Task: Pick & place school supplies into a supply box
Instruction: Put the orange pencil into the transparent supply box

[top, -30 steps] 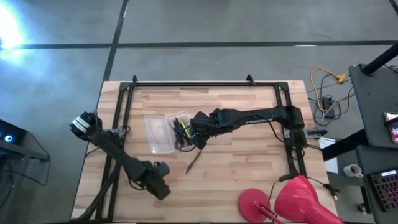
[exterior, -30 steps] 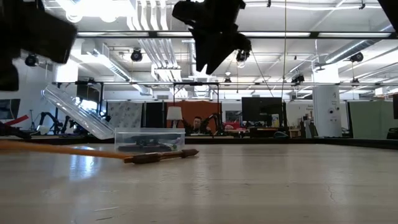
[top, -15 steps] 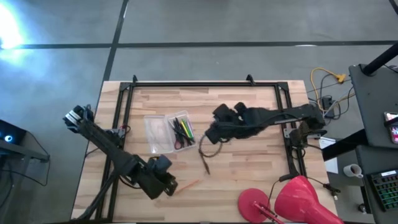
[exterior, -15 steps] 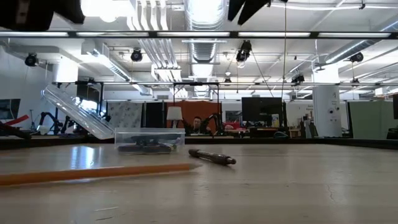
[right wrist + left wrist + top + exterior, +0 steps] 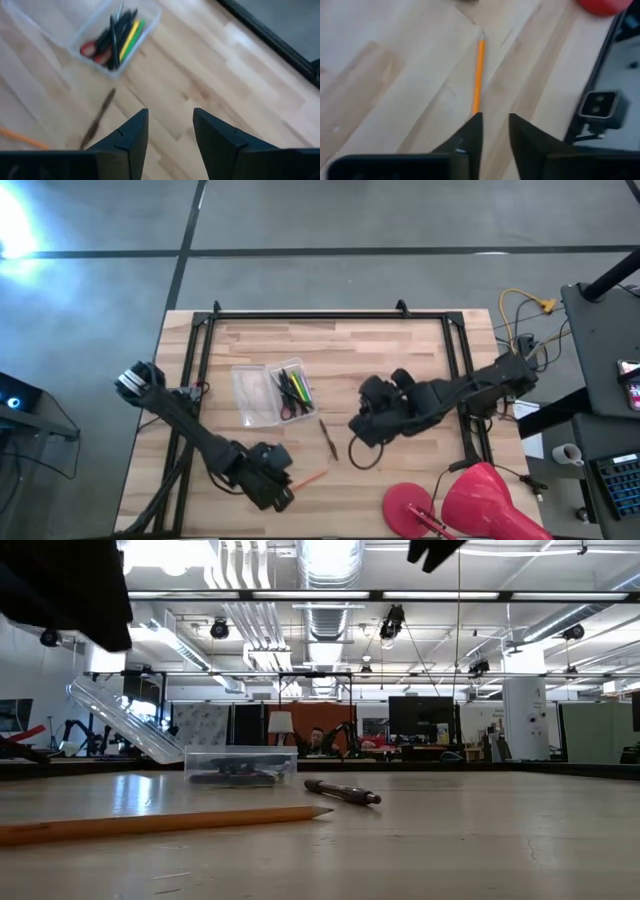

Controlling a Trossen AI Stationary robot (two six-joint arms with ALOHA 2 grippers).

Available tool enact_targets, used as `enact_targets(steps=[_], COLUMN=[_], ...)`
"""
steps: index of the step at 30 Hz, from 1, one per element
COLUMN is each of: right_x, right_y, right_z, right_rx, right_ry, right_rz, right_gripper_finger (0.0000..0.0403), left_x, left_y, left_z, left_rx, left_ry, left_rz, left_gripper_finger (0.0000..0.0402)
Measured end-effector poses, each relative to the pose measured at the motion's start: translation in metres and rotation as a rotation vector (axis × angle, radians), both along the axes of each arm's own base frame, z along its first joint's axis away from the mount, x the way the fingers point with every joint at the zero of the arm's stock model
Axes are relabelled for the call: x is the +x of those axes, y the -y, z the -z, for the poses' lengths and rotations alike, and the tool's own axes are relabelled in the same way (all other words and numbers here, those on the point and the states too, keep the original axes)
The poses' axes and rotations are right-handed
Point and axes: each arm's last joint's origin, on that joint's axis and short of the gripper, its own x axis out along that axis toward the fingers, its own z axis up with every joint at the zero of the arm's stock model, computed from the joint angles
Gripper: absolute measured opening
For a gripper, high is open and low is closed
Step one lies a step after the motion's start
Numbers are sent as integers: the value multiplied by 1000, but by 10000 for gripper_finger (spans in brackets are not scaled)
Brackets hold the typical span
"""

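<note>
The clear supply box stands on the table with its lid swung open toward the left; it holds pens, a yellow and a green one, and red-handled scissors. A dark pen lies flat to the right of the box. An orange pencil lies flat closer to the near edge. My left gripper is open and hovers well above the pencil's near end. My right gripper is open, raised, right of the dark pen.
A big red round object sits at the table's near right corner. A black frame runs along the far, left and right sides of the table. Bare wood lies between the box and the right rail.
My right gripper has drawn back from over the box toward the table's right and near edges, rising out of the low view. The dark pen has turned about. The orange pencil now lies closer to the near edge. My left gripper has shifted a little to the right beside the pencil.
</note>
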Motion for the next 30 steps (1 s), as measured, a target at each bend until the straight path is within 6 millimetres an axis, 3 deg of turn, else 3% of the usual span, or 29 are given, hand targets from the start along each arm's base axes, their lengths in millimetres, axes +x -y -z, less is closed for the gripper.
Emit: enact_targets(steps=[7, 16, 21, 27, 30], right_x=[-9, -15, -16, -18, -20], right_y=[-12, -13, -14, -19, -24], right_z=[28, 51, 55, 55, 55], right_rx=[1, 1, 2, 6, 8], right_ry=[-56, -112, -127, -123, -120], right_rz=[32, 71, 70, 57, 47], right_gripper_finger=[162, 167, 167, 167, 167], left_x=[32, 62, 71, 73, 75], left_y=[26, 50, 51, 42, 32], left_z=[21, 60, 75, 85, 91], left_rx=[151, 349, 296, 203, 140], left_ry=[-68, -340, -390, -386, -393], left_rz=[140, 173, 178, 218, 233], left_gripper_finger=[157, 152, 118, 15, 9])
